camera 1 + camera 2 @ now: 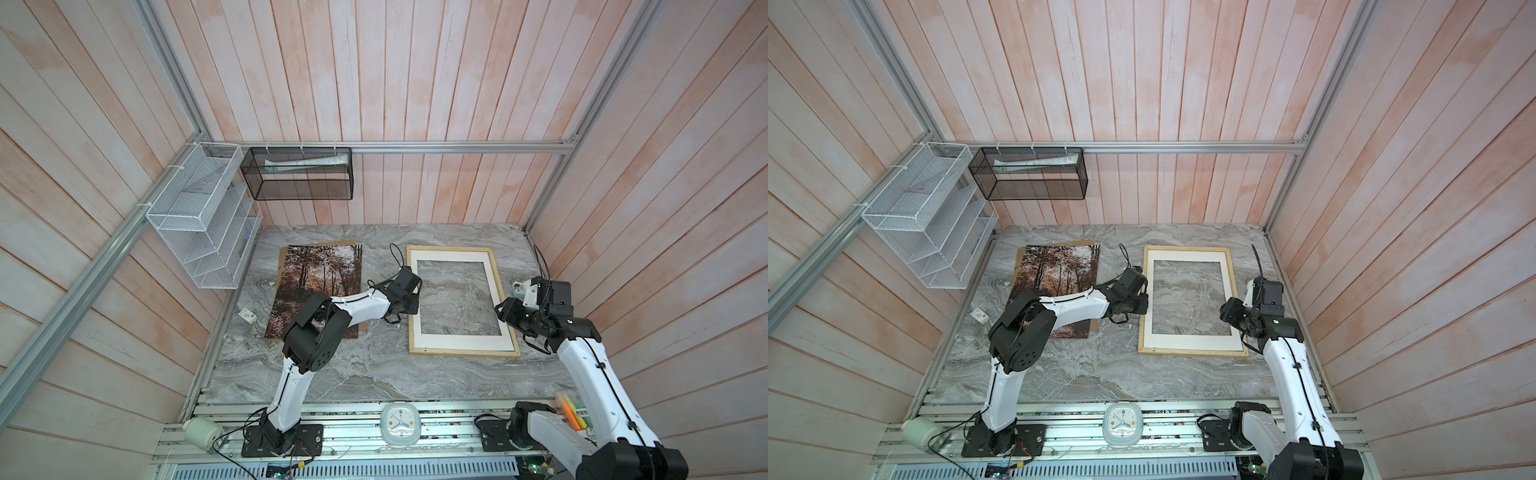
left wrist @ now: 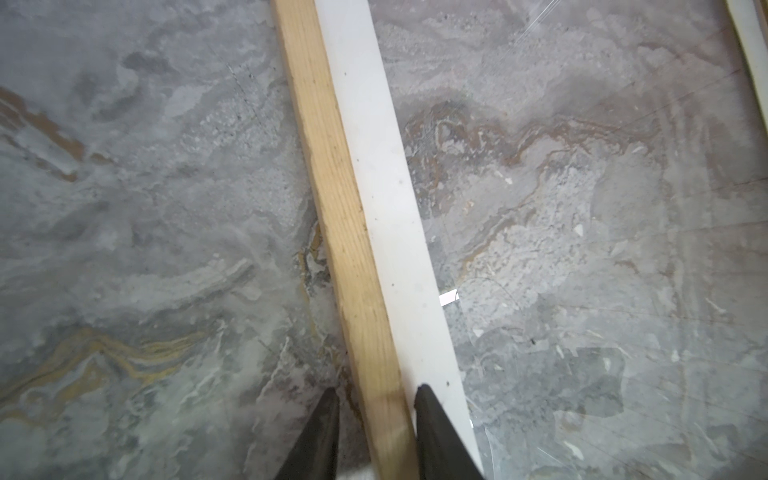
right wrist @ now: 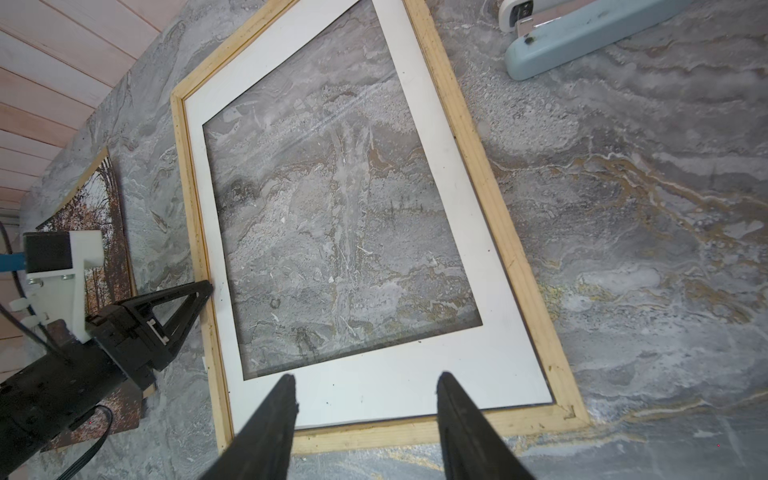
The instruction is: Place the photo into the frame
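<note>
The photo [image 1: 320, 282] [image 1: 1059, 274], an autumn forest print, lies flat at the table's left on a brown backing board [image 1: 332, 242]; my left arm crosses over its near part. The pale wooden frame [image 1: 449, 249] [image 1: 1187, 248] lies flat at the right, with a white mat [image 1: 461, 343] inside it and marble showing through the window. My left gripper [image 2: 378, 389] is open astride the frame's left strip [image 2: 332, 187]: one finger over the marble, apart from the wood, the other on the mat [image 2: 374, 166]. My right gripper [image 3: 366, 375] hangs open and empty over the mat by the frame's right side [image 1: 500, 311].
A pale blue stapler [image 3: 582, 37] lies just beyond the frame's right side, close to my right wrist. A small white item [image 1: 248, 316] sits left of the photo. A white wire rack [image 1: 199, 224] and a black mesh basket [image 1: 299, 174] hang on the walls. A clock [image 1: 401, 424] stands at the front rail.
</note>
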You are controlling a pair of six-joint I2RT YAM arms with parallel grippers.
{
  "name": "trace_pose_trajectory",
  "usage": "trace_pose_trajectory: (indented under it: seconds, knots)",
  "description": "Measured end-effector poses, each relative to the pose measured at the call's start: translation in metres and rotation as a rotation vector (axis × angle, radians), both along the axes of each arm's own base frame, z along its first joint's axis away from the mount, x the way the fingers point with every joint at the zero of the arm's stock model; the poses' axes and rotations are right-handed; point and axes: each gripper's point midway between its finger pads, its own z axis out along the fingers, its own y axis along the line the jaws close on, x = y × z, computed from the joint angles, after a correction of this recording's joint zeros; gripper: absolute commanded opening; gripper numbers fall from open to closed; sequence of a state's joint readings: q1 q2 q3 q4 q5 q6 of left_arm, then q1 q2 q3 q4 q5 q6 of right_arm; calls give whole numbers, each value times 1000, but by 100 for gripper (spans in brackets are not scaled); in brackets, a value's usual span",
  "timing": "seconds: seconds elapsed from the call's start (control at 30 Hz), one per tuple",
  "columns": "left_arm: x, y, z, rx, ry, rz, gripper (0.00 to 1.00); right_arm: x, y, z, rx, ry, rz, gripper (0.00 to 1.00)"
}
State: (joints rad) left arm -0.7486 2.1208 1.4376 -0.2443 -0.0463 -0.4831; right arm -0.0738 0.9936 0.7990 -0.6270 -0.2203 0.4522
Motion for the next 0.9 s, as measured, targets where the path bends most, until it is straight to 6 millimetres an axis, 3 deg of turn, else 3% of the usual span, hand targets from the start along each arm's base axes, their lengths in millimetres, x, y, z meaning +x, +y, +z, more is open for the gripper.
trace_pose_trajectory:
  seconds: [0.2, 0.6, 0.77, 0.9]
  knots:
    - [4, 5, -2, -22, 3, 24, 27, 0, 0, 0, 2, 0, 2, 56]
    - [11, 47, -5, -4, 1, 123, 27, 2, 2, -1, 12, -7, 10, 54]
    - [11, 58, -5, -5, -4, 159, 25, 2, 5, -15, 27, 7, 15, 53]
    - [10, 68, -5, -8, -1, 186, 25, 2, 5, -40, 44, 47, 0, 49]
